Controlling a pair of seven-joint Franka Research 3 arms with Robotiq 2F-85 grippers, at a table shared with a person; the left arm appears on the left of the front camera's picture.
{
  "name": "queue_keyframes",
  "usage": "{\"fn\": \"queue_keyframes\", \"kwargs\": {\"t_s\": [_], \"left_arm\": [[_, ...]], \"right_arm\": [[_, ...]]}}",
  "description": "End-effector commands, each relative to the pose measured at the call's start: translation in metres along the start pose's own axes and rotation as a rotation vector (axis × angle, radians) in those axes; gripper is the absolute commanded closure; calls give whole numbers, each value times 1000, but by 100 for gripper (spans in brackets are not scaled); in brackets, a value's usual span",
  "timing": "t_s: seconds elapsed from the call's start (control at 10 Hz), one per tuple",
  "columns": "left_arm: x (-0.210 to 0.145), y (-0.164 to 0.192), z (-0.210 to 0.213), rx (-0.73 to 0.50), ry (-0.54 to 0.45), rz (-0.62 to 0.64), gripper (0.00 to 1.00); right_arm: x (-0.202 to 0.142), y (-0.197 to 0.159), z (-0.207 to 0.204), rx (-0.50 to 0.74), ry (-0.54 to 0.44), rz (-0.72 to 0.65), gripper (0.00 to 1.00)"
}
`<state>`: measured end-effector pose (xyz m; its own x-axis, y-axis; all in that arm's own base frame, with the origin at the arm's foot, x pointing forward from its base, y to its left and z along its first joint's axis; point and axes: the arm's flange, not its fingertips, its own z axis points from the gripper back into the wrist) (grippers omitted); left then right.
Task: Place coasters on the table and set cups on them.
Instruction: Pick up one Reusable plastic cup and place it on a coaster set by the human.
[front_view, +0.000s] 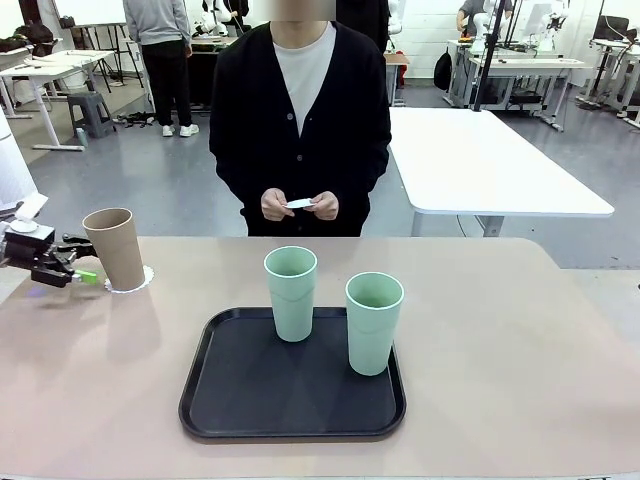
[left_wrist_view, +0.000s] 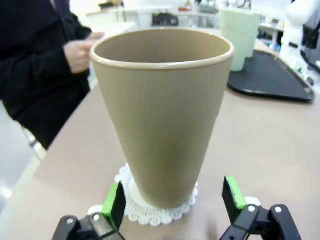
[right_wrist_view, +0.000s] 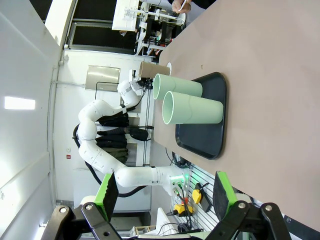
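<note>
Table (front_view: 520, 340) is carrying everything. Black tray (front_view: 240, 400) is lying at the middle of the table's near edge. Two mint cups are standing upright on the tray, one (front_view: 291, 293) at its far edge, the other (front_view: 373, 322) toward its right edge. Tan cup (front_view: 115, 248) is standing upright near the table's far left corner, sitting on a coaster (front_view: 143, 278) whose scalloped rim is showing around its base. Left gripper (front_view: 82, 258) is hovering low at the table's left edge, claw spread wide, pads flanking the tan cup's base with a gap on each side, gripping nothing. Right gripper (right_wrist_view: 166, 192) is hanging above the table, claw wide and empty. Person at the far edge is holding a second coaster (front_view: 300, 204) between both hands (front_view: 275, 205).
</note>
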<state>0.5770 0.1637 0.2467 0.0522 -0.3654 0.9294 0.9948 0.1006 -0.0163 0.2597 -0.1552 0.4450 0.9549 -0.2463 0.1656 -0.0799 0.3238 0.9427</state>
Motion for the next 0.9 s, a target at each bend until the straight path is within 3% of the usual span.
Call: {"fn": "queue_keyframes", "kwargs": {"t_s": [0.0, 0.3, 0.4, 0.6, 0.8], "left_arm": [[26, -18, 23, 15, 140, 29, 0], [80, -45, 58, 102, 370, 39, 0], [106, -58, 63, 127, 404, 29, 0], [152, -81, 54, 254, 549, 75, 0], [191, -103, 33, 257, 710, 182, 0]], "right_arm": [[3, 1, 0, 27, -11, 19, 0], [3, 1, 0, 27, -11, 19, 0], [3, 1, 0, 27, -11, 19, 0], [3, 1, 0, 27, -11, 19, 0], [3, 1, 0, 27, -11, 19, 0]]}}
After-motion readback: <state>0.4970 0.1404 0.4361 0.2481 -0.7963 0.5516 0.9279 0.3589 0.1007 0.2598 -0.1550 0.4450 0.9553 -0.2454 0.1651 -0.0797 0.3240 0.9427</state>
